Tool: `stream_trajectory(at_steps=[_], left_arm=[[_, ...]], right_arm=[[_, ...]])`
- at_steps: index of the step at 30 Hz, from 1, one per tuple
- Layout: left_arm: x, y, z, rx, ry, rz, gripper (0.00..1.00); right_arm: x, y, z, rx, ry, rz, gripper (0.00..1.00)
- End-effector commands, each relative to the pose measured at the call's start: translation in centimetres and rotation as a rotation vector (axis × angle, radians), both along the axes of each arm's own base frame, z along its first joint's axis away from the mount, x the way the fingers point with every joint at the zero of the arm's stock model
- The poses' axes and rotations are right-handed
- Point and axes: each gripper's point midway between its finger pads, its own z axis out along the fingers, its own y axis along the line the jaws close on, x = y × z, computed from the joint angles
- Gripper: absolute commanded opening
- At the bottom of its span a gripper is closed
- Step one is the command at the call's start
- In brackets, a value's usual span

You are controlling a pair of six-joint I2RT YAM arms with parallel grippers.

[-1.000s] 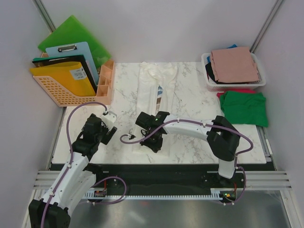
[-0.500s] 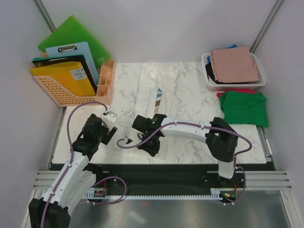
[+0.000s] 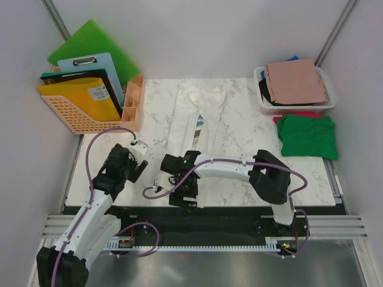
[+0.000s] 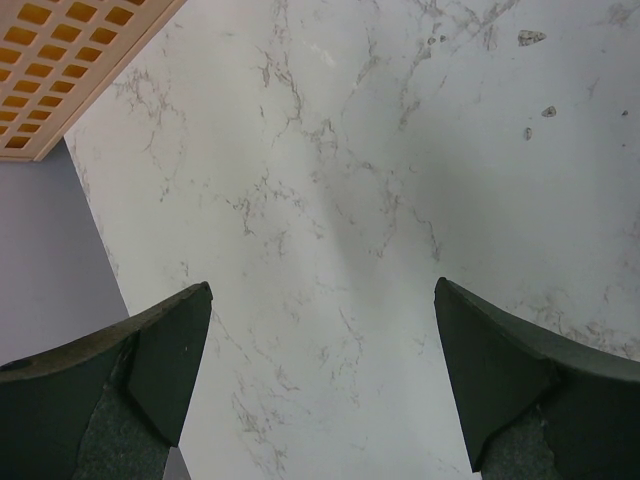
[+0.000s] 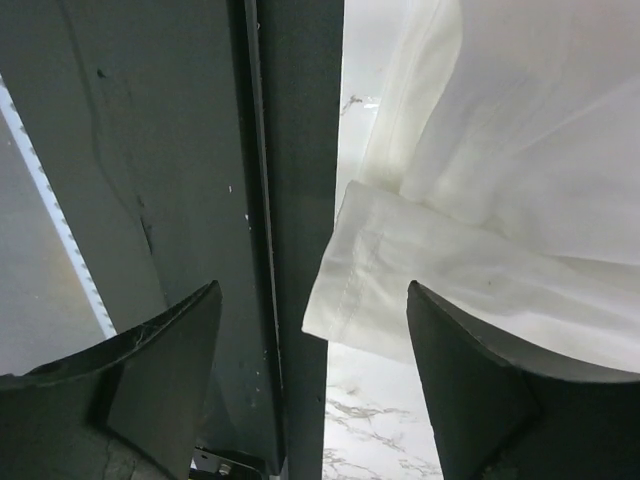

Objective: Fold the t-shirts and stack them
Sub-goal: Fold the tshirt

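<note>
T-shirt point(image 3: 190, 122), cream-white, lies as a long strip from the table's point(image 3: 152, 116) far edge to its near edge, its hem just in front of the right gripper point(image 5: 312, 292), whose jaws stand apart holding nothing, nearer than the equally wide-apart left gripper point(image 4: 320, 300).

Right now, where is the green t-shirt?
In the top view, the green t-shirt lies at the table's right edge, just in front of the white basket.
</note>
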Motion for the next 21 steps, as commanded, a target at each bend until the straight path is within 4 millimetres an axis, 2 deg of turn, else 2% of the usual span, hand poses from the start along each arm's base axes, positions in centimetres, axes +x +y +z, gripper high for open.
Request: stream_trajectory(at_steps=[1, 3, 7, 9, 10, 11, 12, 13, 14, 15, 16, 18, 19, 21], left_arm=[[0.6, -0.1, 0.3, -0.024, -0.033, 0.018, 1.0], [0.6, -0.1, 0.3, -0.025, -0.03, 0.017, 1.0], [0.6, -0.2, 0.3, -0.025, -0.031, 0.013, 1.0], [0.5, -0.2, 0.2, -0.024, -0.028, 0.011, 1.0], [0.5, -0.2, 0.2, -0.024, -0.027, 0.015, 1.0], [0.6, -0.2, 0.3, -0.026, -0.029, 0.014, 1.0], [0.6, -0.2, 0.2, -0.026, -0.026, 0.013, 1.0], [0.6, -0.2, 0.3, -0.027, -0.028, 0.015, 1.0], [0.6, -0.2, 0.3, -0.025, -0.027, 0.018, 1.0], [0.6, -0.1, 0.3, -0.024, -0.029, 0.021, 1.0], [0.6, -0.1, 0.4, -0.024, -0.031, 0.021, 1.0], [0.6, -0.2, 0.4, -0.024, -0.032, 0.017, 1.0], [0.6, -0.1, 0.4, -0.025, -0.032, 0.019, 1.0], [0.6, -0.1, 0.4, -0.021, -0.028, 0.022, 1.0]], right_arm=[[0.1, 0.0, 3.6, 0.092, -0.039, 0.037, 0.83], [0.2, -0.3, 4.8, 0.117, -0.068, 0.057, 0.88], [0.8, -0.7, 9.4, 0.216, -0.157, 0.05, 0.94], [1.7, -1.3, 10.4, 0.232, -0.214, 0.023, 0.94], [2.9, -1.0, 11.4, 0.276, -0.271, -0.013, 0.94], [5.3, -1.7, 11.5, 0.267, -0.35, -0.088, 0.94], [6.4, -2.5, 10.4, 0.24, -0.377, -0.177, 0.93], [8.7, -1.7, 10.8, 0.291, -0.438, -0.262, 0.92], [11.6, -2.4, 10.4, 0.282, -0.488, -0.384, 0.92], [15.9, -5.1, 10.2, 0.188, -0.711, -0.554, 0.92], [19.0, -5.2, 10.6, 0.191, -0.861, -0.633, 0.92], [22.3, -8.2, 11.5, 0.079, -1.139, -0.735, 0.92], [23.6, -6.7, 12.4, 0.16, -1.198, -0.712, 0.93], [24.8, -6.0, 12.4, 0.218, -1.167, -0.763, 0.93]])
